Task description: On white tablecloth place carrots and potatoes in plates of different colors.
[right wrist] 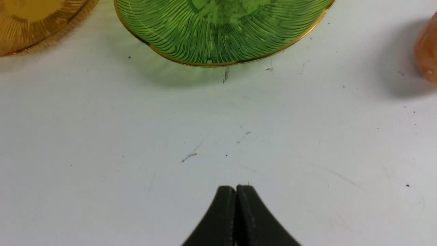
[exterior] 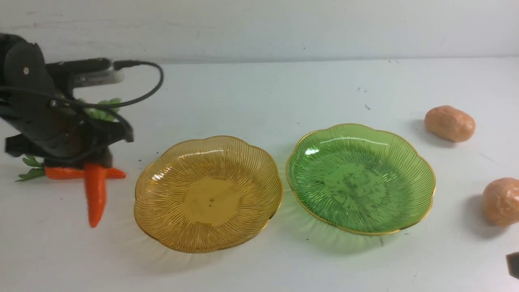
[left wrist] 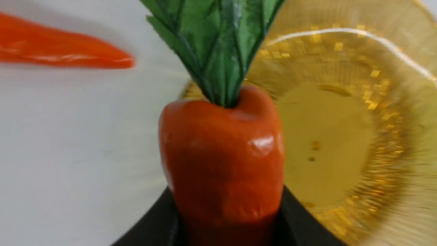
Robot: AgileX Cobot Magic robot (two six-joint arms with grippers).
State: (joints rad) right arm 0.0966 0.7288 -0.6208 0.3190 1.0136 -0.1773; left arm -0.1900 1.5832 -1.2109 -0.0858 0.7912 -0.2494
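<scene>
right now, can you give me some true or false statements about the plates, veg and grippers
1. The amber plate and the green plate are both empty. True.
2. The right gripper is open. False: its jaws are shut, with nothing between them.
3. The left gripper has a carrot between its jaws. True.
4. Both potatoes sit in the green plate. False: the far potato and the near potato lie on the white tablecloth, to that plate's right.
5. The amber plate is on the green plate's right. False: it is on its left.
</scene>
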